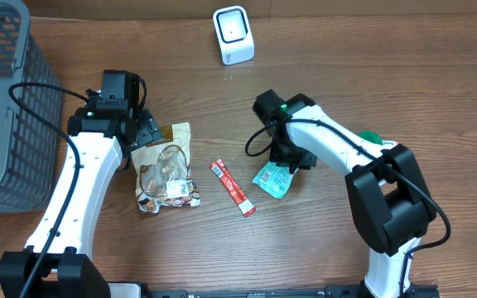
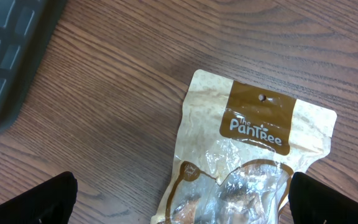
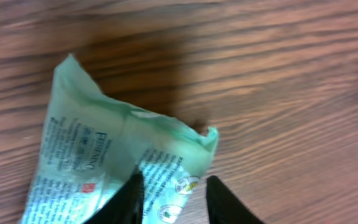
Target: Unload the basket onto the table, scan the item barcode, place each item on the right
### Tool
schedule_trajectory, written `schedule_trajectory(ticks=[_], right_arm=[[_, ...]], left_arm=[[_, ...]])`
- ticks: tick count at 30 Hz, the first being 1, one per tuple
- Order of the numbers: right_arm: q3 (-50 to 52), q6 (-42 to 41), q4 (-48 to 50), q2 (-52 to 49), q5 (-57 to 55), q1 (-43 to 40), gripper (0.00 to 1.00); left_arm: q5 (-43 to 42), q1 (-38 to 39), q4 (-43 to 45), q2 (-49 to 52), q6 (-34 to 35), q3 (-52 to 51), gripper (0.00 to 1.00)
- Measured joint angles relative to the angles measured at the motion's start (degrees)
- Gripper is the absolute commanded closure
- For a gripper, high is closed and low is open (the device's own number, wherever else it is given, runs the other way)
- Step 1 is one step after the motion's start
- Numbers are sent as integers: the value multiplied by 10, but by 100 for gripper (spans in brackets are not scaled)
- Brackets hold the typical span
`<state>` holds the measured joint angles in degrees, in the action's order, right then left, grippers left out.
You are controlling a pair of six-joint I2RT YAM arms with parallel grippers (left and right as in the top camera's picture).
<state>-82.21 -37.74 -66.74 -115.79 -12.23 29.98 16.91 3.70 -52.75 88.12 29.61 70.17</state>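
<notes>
One pale-green crinkled packet [image 3: 98,149], printed text up | right gripper [image 3: 174,190] astride its edge, grip unclear | left gripper [image 2: 182,190] wide, empty

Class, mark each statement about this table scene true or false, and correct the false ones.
1. The white scanner stands on the table, apart from both arms. True.
2. The red stick packet lies inside the grey basket. False: it lies on the table between the brown snack bag and the green packet.
3. The left end effector is open above the brown snack bag. True.
4. The green packet is held up in front of the scanner. False: it lies on the table at the right end effector.
</notes>
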Motion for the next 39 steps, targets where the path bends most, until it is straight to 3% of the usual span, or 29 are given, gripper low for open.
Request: schedule_trajectory(ticks=[6,9,13,27,39], right_arm=[[-44,7,-62,0,16,-23,60],[-85,17,-67,0,22,-24,44],[-97,46,-85,0,42,-26,37],[-95,212,-95,0,187,-129,35],[-11,269,1,0,235,-154,35]], left_arm=[[0,0,0,0,0,0,0],[0,0,0,0,0,0,1],[0,0,0,0,0,0,0],[0,0,0,0,0,0,0],[0,0,0,0,0,0,0]])
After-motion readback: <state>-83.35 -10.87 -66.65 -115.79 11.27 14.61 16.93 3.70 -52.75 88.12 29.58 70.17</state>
